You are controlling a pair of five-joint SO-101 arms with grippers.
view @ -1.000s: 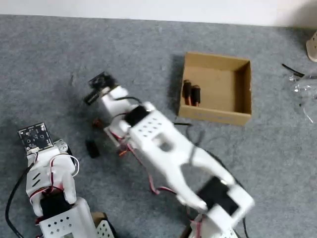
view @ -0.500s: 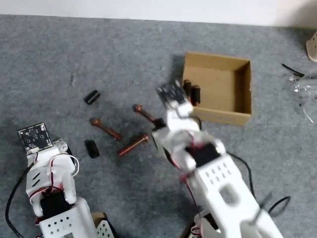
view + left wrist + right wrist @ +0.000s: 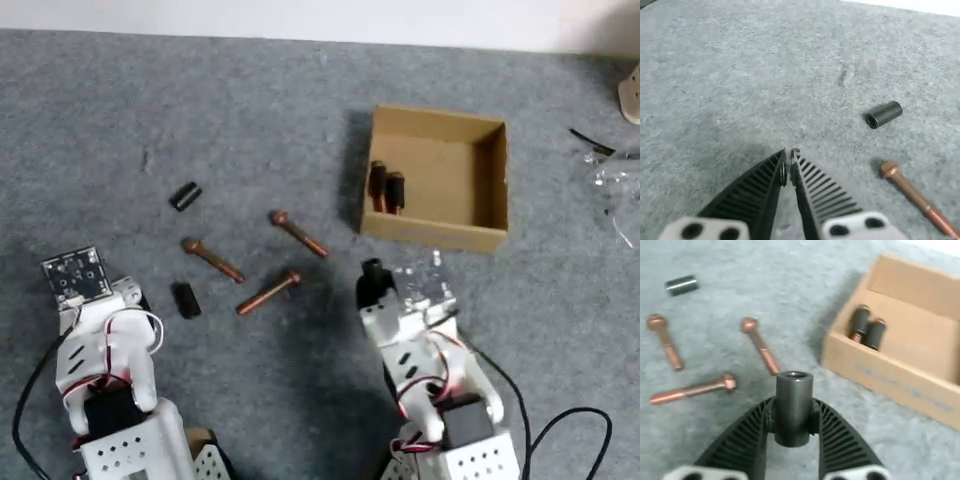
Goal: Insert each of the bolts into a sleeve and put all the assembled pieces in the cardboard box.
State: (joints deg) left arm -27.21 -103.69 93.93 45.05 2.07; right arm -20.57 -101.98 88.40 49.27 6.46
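Black, a sleeve (image 3: 792, 390) sat pinched in the right gripper (image 3: 792, 410) at lower centre of the high view; the left gripper (image 3: 789, 161), lower left, was pressed together on nothing. Beyond lay three copper bolts (image 3: 268, 293) and two loose sleeves (image 3: 186, 300), then the cardboard box (image 3: 435, 236), upper right, holding what looked like two assembled pieces (image 3: 385, 188).

The grey felt table (image 3: 120, 110) is carrying the cardboard box (image 3: 430, 234) toward its far right. Left of the box, three copper bolts are lying loose: the far bolt (image 3: 298, 233), the middle bolt (image 3: 212, 259) and the near bolt (image 3: 268, 293). The far sleeve (image 3: 184, 196) and the near sleeve (image 3: 186, 300) are lying beside them, well apart. Clear plastic (image 3: 608, 172) is lying at the right edge.
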